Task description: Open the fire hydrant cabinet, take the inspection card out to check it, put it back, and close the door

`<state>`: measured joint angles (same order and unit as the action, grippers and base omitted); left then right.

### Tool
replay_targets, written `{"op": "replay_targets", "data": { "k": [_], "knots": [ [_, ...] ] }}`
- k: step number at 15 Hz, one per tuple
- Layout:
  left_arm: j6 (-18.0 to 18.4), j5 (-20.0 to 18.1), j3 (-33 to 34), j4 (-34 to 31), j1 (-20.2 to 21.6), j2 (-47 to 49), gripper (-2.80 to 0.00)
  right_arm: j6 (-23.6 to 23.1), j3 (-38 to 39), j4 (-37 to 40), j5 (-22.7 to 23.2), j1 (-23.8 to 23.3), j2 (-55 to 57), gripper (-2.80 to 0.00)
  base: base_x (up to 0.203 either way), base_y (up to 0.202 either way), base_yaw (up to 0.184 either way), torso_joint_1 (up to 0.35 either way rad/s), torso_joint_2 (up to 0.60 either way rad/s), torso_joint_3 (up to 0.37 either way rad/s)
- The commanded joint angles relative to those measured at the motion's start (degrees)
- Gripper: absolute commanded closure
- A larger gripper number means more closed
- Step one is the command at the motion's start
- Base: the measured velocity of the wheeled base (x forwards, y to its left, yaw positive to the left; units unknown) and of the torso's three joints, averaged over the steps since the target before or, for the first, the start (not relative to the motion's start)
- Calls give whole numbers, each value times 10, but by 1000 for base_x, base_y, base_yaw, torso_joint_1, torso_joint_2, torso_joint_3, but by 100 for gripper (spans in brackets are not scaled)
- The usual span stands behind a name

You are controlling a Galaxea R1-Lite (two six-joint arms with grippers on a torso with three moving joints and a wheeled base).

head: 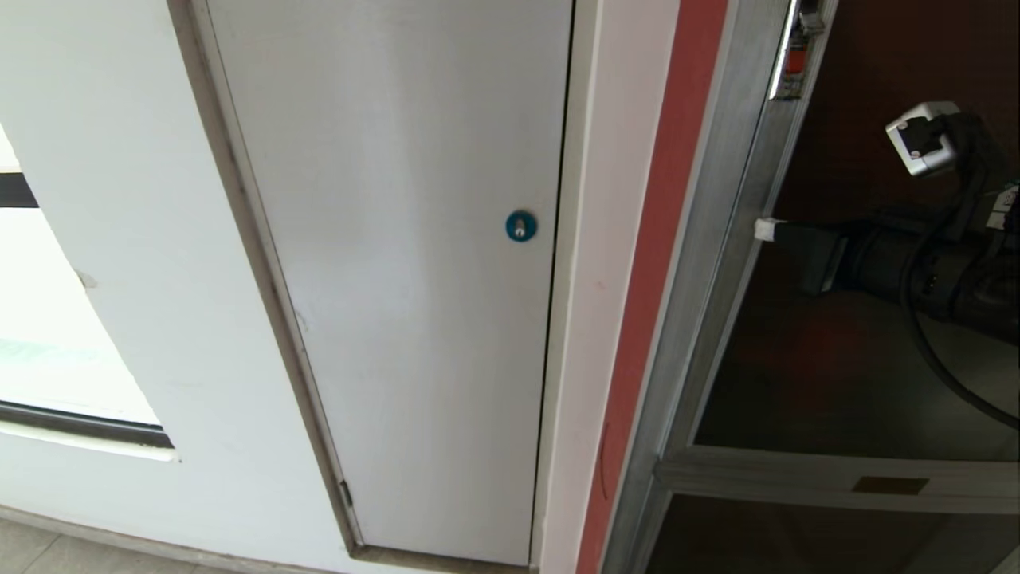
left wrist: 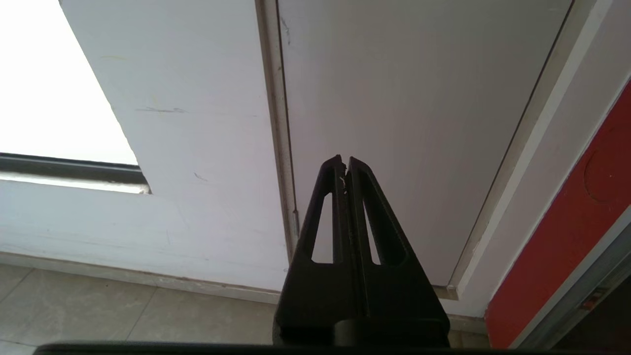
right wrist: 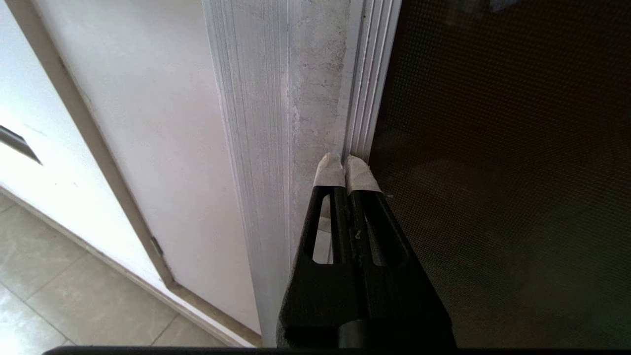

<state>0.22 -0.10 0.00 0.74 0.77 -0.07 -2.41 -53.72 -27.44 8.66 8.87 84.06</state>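
Aluminium-framed dark tinted glass door (head: 845, 359) stands closed; the right gripper (right wrist: 344, 165), jaws closed and empty, touches its frame edge. Left gripper (left wrist: 344, 162) hangs closed, empty.

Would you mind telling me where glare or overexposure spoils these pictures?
Head view: the window at far left is blown out white, while the door glass is dark and lies behind the robot's arm. Left wrist view: the window is pure white. Right wrist view: the wall at left glares near white, the tinted glass very dark.
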Motion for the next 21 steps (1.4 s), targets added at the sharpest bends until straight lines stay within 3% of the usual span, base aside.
{"op": "replay_targets", "data": {
  "k": [1,10,17,21],
  "knots": [
    [0,0,4,0,0,0,0,-1,-2,-2,-1,0,8,0,0,0,0,0,0,0],
    [0,0,4,0,0,0,0,-1,23,-2,0,3,-35,0,0,0,0,0,0,0],
    [0,0,4,0,0,0,0,2,67,0,5,40,-115,0,0,0,0,0,0,0],
    [0,0,4,0,0,0,0,1,37,3,2,48,-131,0,0,0,0,0,0,0]
  ]
}}
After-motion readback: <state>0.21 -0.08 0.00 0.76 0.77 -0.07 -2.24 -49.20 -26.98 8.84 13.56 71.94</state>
